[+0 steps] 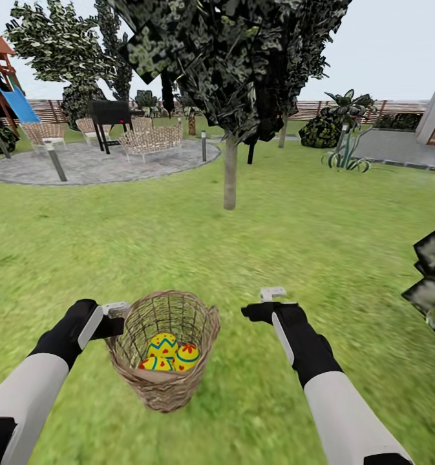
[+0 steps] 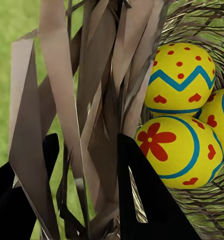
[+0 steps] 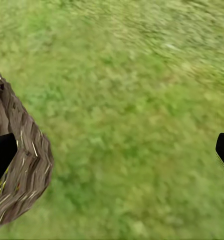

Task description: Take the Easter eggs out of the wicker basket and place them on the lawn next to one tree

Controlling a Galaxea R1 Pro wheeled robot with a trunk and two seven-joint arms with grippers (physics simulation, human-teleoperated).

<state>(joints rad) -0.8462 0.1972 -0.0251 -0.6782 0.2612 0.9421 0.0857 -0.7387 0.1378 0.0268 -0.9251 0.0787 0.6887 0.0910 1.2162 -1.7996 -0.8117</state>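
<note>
The wicker basket [image 1: 165,381] is held above the lawn [image 1: 320,239] just in front of me. Three Easter eggs lie inside it, yellow with blue zigzags and red marks: one [image 1: 162,344] at the back, one [image 1: 187,356] to the right and one [image 1: 152,364] lower left. The left wrist view shows them close up [image 2: 180,75] [image 2: 176,150] [image 2: 220,115]. My left gripper [image 1: 116,316] [image 2: 87,200] grips the basket's left wall, with wicker strands between its fingers. My right gripper [image 1: 264,302] [image 3: 112,150] hangs open over grass, right of the basket [image 3: 22,165]. A tree [image 1: 229,174] stands straight ahead.
A grey round patio [image 1: 94,165] lies at the far left with woven chairs [image 1: 154,139], a black grill [image 1: 110,113] and short posts [image 1: 55,161]. A slide [image 1: 17,103] is behind it. Dark foliage [image 1: 434,278] juts in at the right edge. A spiky plant [image 1: 346,155] stands far right.
</note>
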